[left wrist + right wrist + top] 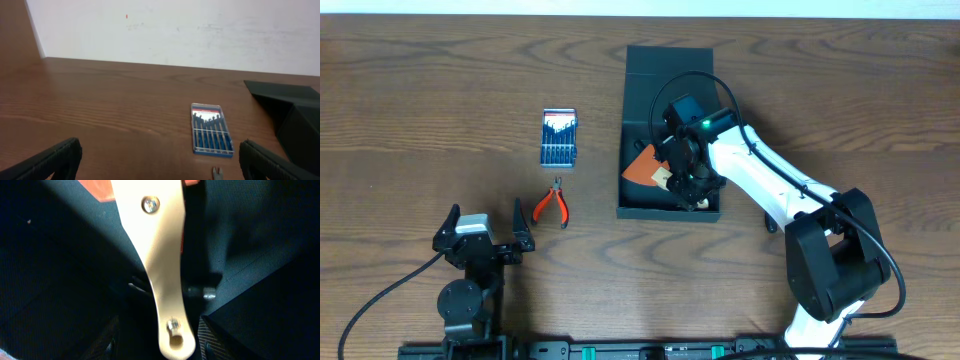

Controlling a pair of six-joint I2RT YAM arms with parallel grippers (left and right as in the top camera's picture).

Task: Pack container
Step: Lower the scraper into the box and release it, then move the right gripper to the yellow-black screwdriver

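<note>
The container [642, 82], a large dark box with its flap lid folded back, lies open at the table's middle. Inside it rests a tool with an orange blade [644, 164] and a cream handle [663, 178]. My right gripper [693, 196] reaches down into the box. In the right wrist view the cream handle [157, 255] lies on the dark floor [260, 230] between the fingers [212, 340], with a gap on each side, so the right gripper [157, 347] is open. My left gripper [486, 224] stands wide open near the front edge, holding nothing.
A small blue screwdriver-set case [558, 137] lies left of the box, also seen ahead of the left gripper [212, 129]. Orange-handled pliers [553, 204] lie just in front of it. The container's corner [295, 115] shows at the right of the left wrist view.
</note>
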